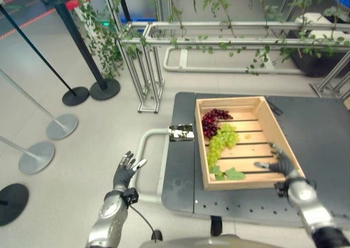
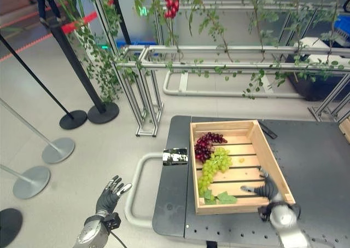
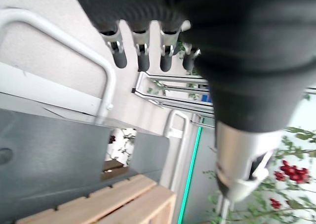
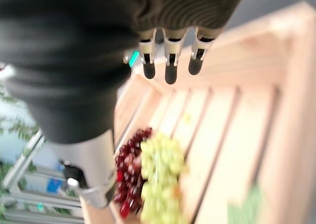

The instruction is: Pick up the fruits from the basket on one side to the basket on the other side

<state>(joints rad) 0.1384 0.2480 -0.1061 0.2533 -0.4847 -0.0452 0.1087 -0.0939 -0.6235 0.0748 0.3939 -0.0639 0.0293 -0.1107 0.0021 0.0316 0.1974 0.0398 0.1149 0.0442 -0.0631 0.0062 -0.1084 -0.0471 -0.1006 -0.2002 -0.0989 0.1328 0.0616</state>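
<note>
A shallow wooden crate [image 1: 271, 119] rests on a dark grey table [image 1: 322, 144]. Inside it lie a bunch of dark red grapes [image 1: 212, 121] and a bunch of green grapes [image 1: 221, 143] with green leaves [image 1: 228, 174] at the near end. My right hand [image 1: 280, 161] hovers open over the crate's near right corner, fingers straight, thumb pointing toward the green bunch; the grapes [image 4: 158, 169] lie past its fingers [image 4: 169, 61]. My left hand [image 1: 126, 171] hangs open over the floor to the left of the table, holding nothing.
A white tubular bar [image 1: 143, 149] loops off the table's left edge, with a small shiny object [image 1: 181, 132] at the edge. Metal frames with vines [image 1: 229, 40] stand behind the table. Stanchion bases [image 1: 61, 125] dot the floor at left.
</note>
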